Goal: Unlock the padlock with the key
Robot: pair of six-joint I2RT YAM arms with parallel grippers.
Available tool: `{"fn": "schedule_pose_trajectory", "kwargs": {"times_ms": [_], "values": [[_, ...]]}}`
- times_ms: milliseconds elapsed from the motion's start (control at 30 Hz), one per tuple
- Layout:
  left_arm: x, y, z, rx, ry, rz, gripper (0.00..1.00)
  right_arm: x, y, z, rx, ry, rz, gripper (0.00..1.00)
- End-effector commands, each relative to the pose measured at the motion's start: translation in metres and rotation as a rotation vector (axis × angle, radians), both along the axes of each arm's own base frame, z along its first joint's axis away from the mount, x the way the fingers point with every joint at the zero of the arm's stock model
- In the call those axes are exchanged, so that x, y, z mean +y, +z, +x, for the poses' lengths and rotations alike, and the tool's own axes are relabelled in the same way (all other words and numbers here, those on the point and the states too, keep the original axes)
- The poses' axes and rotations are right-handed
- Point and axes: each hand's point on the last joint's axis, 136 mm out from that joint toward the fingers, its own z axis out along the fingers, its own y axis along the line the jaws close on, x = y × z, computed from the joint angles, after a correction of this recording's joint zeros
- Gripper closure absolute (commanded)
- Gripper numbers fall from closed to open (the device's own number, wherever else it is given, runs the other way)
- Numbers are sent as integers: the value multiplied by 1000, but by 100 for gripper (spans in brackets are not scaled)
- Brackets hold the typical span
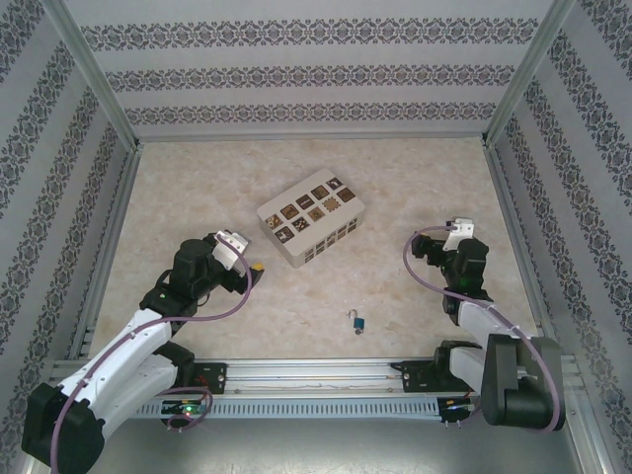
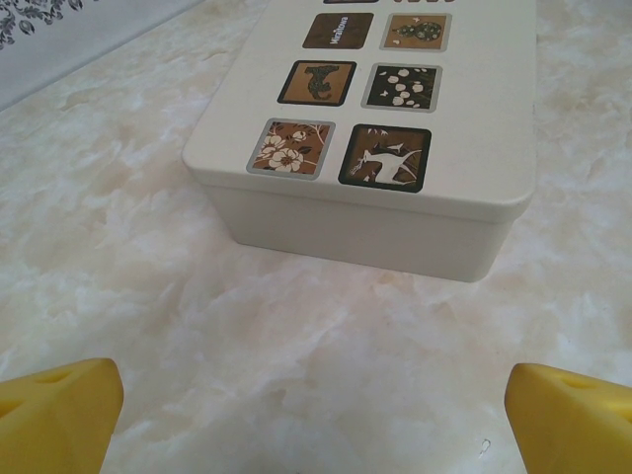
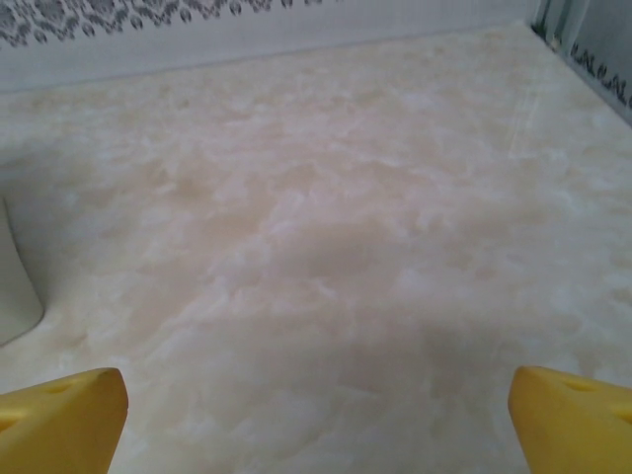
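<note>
The padlock (image 1: 356, 322) lies near the tabletop's (image 1: 197, 197) near edge, about midway along it, well apart from both grippers. The left gripper (image 2: 316, 420) faces the cream box (image 2: 395, 222), its yellow fingers wide apart. One brown tile (image 2: 338, 30) on the lid bears a white word too blurred to read. The right gripper (image 3: 316, 420) hovers over the tabletop, fingers likewise spread.

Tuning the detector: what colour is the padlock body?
The padlock body is blue-teal; clearest in the top external view.
</note>
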Motion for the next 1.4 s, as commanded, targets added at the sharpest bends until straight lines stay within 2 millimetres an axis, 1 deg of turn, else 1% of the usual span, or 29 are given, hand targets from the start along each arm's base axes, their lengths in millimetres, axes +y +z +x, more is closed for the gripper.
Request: {"fn": "schedule_pose_trajectory", "kwargs": {"times_ms": [0,200,300,367,467,700,800,833,867,900,967,1067,1200,1300,1367], "values": [[0,-6,-2,7,-8,23,1,2,27,11,-146,27,-19,2],[0,-6,-2,5,-10,24,1,5,30,24,-200,53,4,2],[0,-5,-2,2,-7,27,1,10,23,29,-215,81,19,2],[1,-4,-2,-1,-3,28,1,12,15,33,-223,96,22,2],[2,-4,-2,-4,-1,37,1,7,7,36,-236,68,37,2],[11,-4,1,-21,36,77,1,8,5,45,-195,72,35,2],[15,-5,3,-19,58,88,1,10,-1,56,-125,48,-1,2],[17,-5,5,-20,77,90,1,11,-2,61,-101,44,-17,1],[21,-4,7,-18,104,88,1,14,-8,61,-68,39,-44,2],[24,-3,9,-13,135,85,1,15,-3,68,-69,29,-64,2],[30,-3,12,5,185,78,1,16,-2,68,-71,28,-68,2],[38,4,17,17,263,62,1,16,-2,68,-71,28,-67,2],[51,24,34,-67,397,-8,1,16,-2,68,-71,29,-68,2],[51,27,46,-134,414,-20,1,16,-3,68,-69,29,-67,2],[63,26,53,-188,469,28,1,15,-2,68,-70,29,-67,2]]}}
